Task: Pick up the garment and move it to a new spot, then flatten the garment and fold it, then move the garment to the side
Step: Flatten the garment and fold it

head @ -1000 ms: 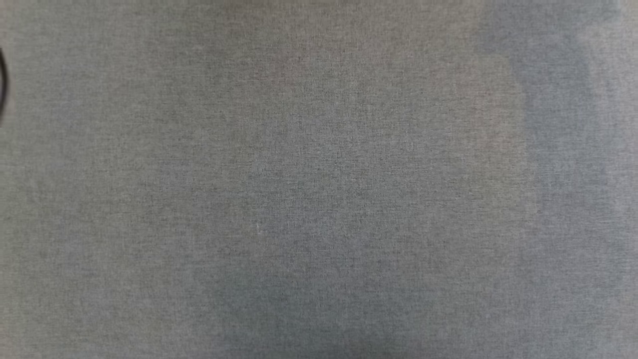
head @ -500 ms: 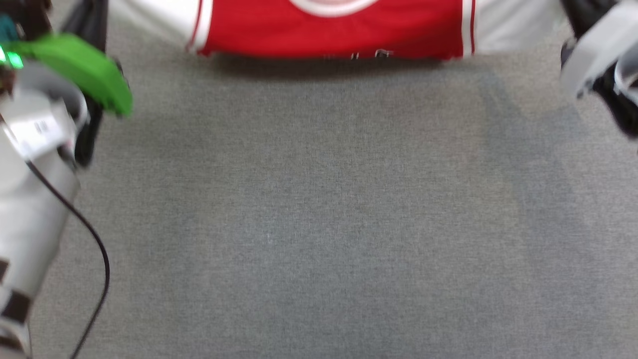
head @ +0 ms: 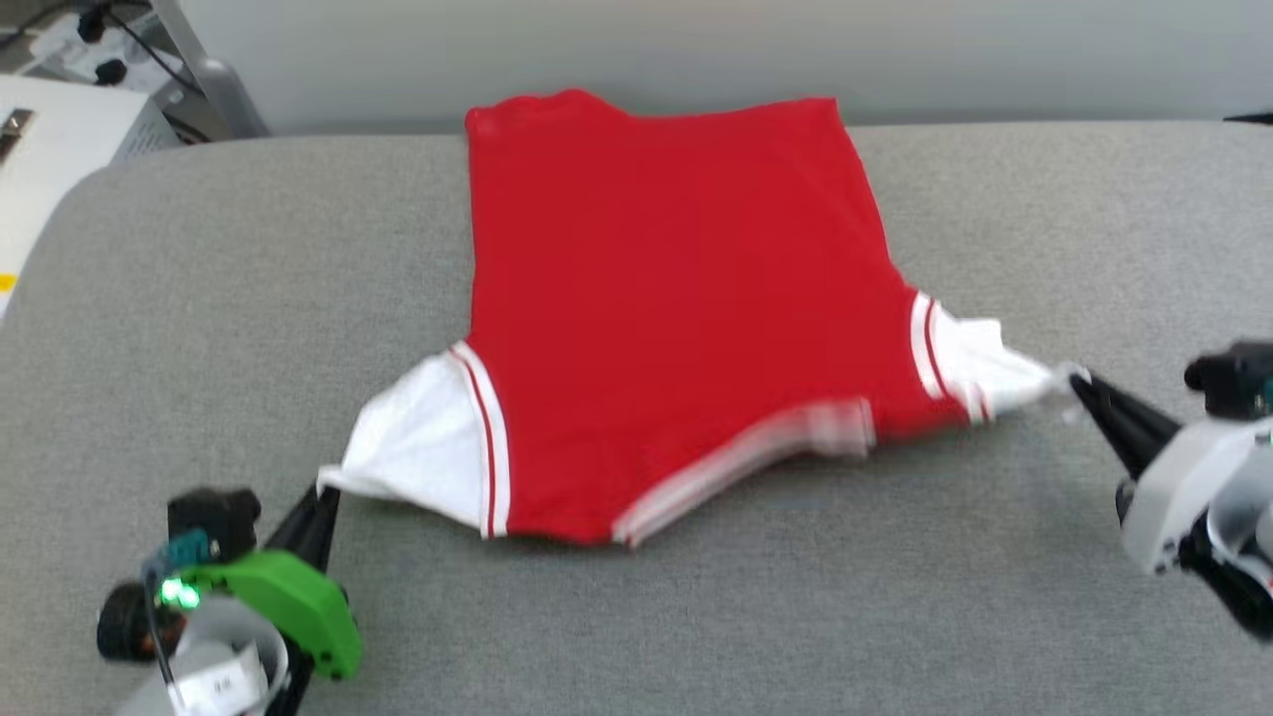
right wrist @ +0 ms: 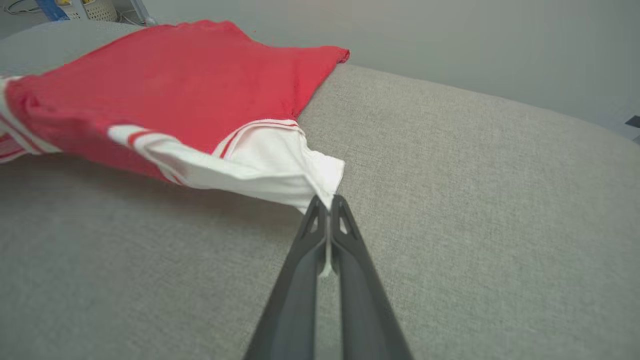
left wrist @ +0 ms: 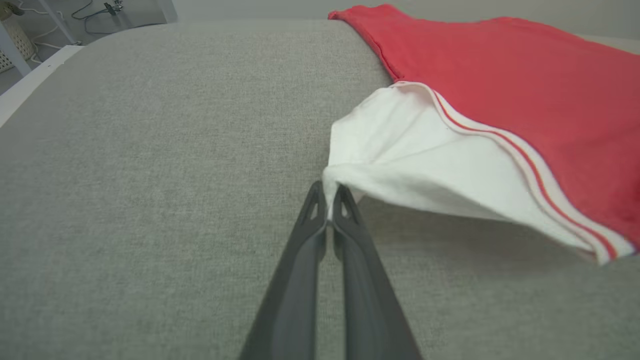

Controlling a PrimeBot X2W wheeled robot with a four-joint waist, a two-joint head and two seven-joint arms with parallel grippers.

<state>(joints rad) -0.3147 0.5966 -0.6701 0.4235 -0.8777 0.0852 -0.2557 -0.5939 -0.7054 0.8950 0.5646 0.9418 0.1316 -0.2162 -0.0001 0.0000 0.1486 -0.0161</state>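
Note:
The garment (head: pixel 676 298), red with white sleeves and striped trim, lies plain side up on the grey table (head: pixel 199 298), hem toward the far edge. Its lettering is hidden. My left gripper (head: pixel 326 492) is shut on the tip of the left white sleeve (left wrist: pixel 400 160), pinched between both fingers at the gripper (left wrist: pixel 327 192). My right gripper (head: pixel 1076 380) is shut on the tip of the right white sleeve (right wrist: pixel 280 165), cloth caught between the fingers at the gripper (right wrist: pixel 327 202). Both sleeves are pulled outward and lifted slightly above the table; the near collar edge sags between them.
The grey fabric-covered table (left wrist: pixel 150 150) has rounded far corners. A white box and cables (head: pixel 60 119) stand beyond its far left corner. A pale wall (right wrist: pixel 450 40) runs behind the table.
The head camera has tilted up, from bare table to the whole garment. Both grippers hold the sleeves now as half a second ago.

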